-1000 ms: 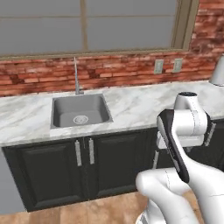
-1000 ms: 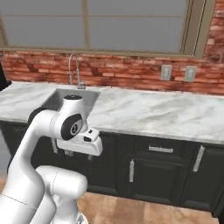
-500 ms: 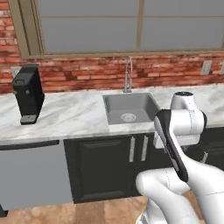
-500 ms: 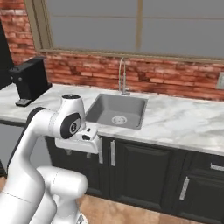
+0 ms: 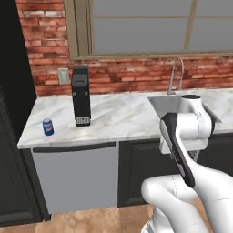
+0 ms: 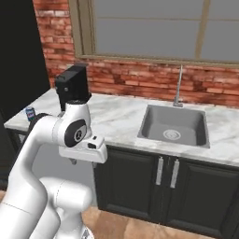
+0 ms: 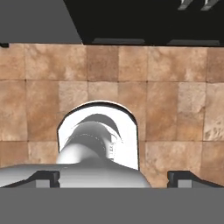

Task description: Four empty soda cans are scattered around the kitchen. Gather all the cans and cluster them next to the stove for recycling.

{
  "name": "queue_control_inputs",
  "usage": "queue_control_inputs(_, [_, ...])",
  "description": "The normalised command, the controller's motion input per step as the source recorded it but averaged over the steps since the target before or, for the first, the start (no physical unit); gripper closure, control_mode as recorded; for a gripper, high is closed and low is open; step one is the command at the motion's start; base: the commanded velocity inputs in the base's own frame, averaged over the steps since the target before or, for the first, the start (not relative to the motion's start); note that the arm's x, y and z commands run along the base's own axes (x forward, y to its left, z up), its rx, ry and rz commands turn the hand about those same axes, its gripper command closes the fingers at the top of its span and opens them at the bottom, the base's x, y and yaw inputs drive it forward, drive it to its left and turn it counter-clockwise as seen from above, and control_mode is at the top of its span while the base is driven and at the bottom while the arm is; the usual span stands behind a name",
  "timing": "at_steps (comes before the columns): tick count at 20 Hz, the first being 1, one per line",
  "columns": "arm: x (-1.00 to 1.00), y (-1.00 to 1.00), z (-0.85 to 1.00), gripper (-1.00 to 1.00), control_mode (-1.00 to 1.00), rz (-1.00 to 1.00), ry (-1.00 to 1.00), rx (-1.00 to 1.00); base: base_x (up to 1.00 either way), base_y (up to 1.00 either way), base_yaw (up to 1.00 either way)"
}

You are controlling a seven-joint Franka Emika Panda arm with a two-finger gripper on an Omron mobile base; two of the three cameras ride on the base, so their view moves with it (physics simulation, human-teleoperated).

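On the counter's left end a blue can (image 5: 47,127) has come into sight beside the coffee machine (image 5: 81,95) as I drove left; my gripper (image 7: 113,177) hangs floorward, fingers apart, empty.

Blue soda can (image 5: 47,127) too small to read label; in right base view same can (image 6: 31,113) partly hidden behind arm's shoulder. Sink (image 5: 157,103) mostly blocked by arm in left base view, faucet (image 5: 175,75) base visible. Coffee machine (image 6: 71,87) lower part covered by arm in right base view. Finger tips (image 7: 43,177) cropped by bottom band, gap wide open. Cabinet handles (image 7: 192,4) cut off at hand view's top edge.
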Motion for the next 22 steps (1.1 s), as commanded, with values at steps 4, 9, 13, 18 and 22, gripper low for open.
queue_control_inputs(4, [0.0, 0.0, 0.0, -1.0, 1.0, 0.0, 0.0, 0.0, 0.44, 0.62, 0.0])
queue_control_inputs(9, [0.0, 0.0, 0.0, -1.0, 1.0, 0.0, 0.0, 0.0, 0.5, 0.68, 0.0])
queue_control_inputs(13, [0.0, 0.0, 0.0, -1.0, 1.0, 0.0, 0.0, 0.0, 0.46, 0.69, 0.0])
queue_control_inputs(18, [0.0, 0.0, 0.0, -1.0, 1.0, 0.0, 0.0, 0.0, 0.44, 0.41, 0.0])
queue_control_inputs(22, [0.0, 0.0, 0.0, -1.0, 1.0, 0.0, 0.0, 0.0, 0.36, 0.42, 0.0])
